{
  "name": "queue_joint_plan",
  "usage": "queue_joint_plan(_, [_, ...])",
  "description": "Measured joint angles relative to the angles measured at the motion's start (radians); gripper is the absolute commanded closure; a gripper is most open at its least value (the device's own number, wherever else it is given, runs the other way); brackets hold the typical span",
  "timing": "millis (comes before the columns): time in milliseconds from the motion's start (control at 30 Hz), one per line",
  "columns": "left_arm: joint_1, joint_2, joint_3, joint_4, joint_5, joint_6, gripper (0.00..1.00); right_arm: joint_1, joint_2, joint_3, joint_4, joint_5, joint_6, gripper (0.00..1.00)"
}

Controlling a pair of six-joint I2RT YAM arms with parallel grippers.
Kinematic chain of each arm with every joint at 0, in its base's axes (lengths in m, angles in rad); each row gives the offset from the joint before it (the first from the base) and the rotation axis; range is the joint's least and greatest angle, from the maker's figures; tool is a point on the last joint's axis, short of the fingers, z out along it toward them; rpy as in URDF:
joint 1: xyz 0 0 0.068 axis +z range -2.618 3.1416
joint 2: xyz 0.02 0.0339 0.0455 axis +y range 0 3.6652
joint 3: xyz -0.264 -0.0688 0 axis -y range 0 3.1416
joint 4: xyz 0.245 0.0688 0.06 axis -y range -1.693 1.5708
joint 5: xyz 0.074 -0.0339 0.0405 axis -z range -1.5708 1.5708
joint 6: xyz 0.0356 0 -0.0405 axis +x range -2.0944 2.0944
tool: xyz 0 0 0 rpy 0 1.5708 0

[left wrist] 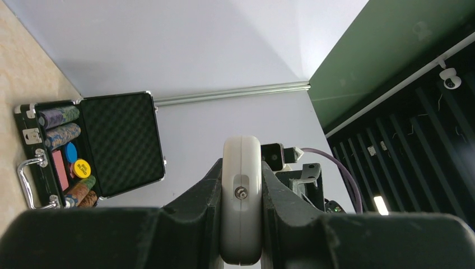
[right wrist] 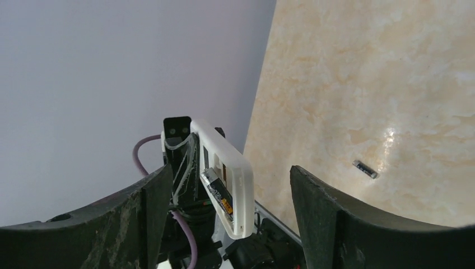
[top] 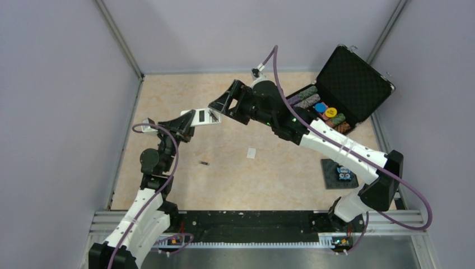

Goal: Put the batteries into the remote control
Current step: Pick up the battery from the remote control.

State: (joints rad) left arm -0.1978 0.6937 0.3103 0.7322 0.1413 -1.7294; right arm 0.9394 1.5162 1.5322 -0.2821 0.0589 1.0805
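Grey-silver thin cylindrical battery lies loose on the beige marbled counter, left of centre. Farther back, the left fingers pinch the small white rectangular remote control aloft, a second battery seated in its open back. Just beside it the right fingers stand spread.

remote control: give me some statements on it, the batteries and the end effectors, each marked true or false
1. The left end effector is shut on the remote control. True.
2. Both batteries are in the remote control. False: one battery sits in its open back, the other battery lies on the table.
3. The right end effector is open and holds nothing. True.
4. The white cover piece is fitted on the remote control. False: it lies on the table, apart from it.
5. The chip case is shut. False: its lid stands open.
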Motion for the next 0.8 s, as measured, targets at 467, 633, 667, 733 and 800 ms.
queue_joint_plan(467, [0.000,-0.018,-0.003,-0.061,0.003,0.037,1.00,0.088,0.048,0.309,-0.203,0.097,-0.436,0.34])
queue_joint_plan(633, [0.000,-0.021,-0.023,-0.059,0.003,0.037,1.00,0.138,0.129,0.465,-0.279,0.130,-0.565,0.46])
queue_joint_plan(667, [0.000,-0.024,-0.027,-0.060,0.003,0.038,1.00,0.146,0.157,0.506,-0.308,0.144,-0.593,0.48])
queue_joint_plan(733, [0.000,-0.030,-0.031,-0.059,0.003,0.038,1.00,0.162,0.183,0.536,-0.335,0.160,-0.621,0.51])
queue_joint_plan(800, [0.000,-0.033,-0.031,-0.059,0.003,0.039,1.00,0.174,0.217,0.572,-0.373,0.179,-0.654,0.54])
